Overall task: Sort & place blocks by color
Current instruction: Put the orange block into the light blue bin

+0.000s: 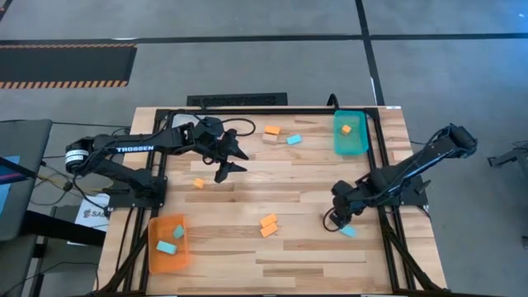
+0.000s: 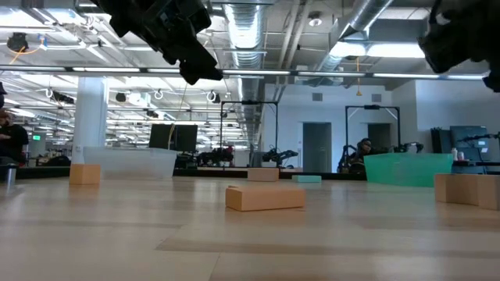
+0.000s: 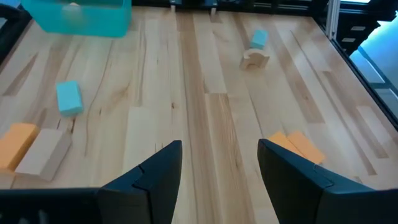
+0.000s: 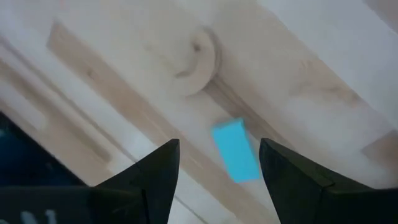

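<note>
Small blocks lie scattered on the wooden table. An orange block (image 1: 271, 129), a tan one (image 1: 271, 139) and a light blue one (image 1: 294, 139) sit near the far edge. A lone orange block (image 1: 198, 183) and an orange pair (image 1: 268, 225) lie mid-table. My left gripper (image 1: 235, 162) hovers open above the far left part, touching nothing. My right gripper (image 1: 337, 221) is open and low over a light blue block (image 4: 236, 150) that lies flat beside a tan arch block (image 4: 196, 59). Its fingers stand clear of both.
An orange tray (image 1: 153, 257) at the near left holds two light blue blocks. A teal tray (image 1: 356, 147) at the far right holds one orange block (image 1: 346, 129). A black frame rail (image 1: 384, 177) runs along the table's sides. Bare wood lies near the front middle.
</note>
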You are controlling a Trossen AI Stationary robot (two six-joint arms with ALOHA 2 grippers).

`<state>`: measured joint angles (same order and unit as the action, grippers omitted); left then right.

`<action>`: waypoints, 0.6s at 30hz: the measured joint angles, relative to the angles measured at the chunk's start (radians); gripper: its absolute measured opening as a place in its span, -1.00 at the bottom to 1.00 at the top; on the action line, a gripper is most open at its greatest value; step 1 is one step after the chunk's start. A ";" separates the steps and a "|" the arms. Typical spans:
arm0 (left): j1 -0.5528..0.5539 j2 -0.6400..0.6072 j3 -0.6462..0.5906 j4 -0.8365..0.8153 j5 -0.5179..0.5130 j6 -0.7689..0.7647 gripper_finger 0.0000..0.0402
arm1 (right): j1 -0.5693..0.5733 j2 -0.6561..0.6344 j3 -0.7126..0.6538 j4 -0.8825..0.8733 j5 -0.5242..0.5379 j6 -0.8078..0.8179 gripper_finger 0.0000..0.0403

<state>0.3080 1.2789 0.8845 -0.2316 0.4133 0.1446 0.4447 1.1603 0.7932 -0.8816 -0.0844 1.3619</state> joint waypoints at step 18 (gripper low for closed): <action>-0.140 0.000 0.000 -0.250 -0.107 -0.023 -0.02 | -0.068 0.036 -0.011 0.110 0.093 0.097 0.21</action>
<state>0.1677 1.2789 0.8845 -0.4813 0.3061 0.1214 0.3767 1.1965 0.7821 -0.7717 0.0082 1.4593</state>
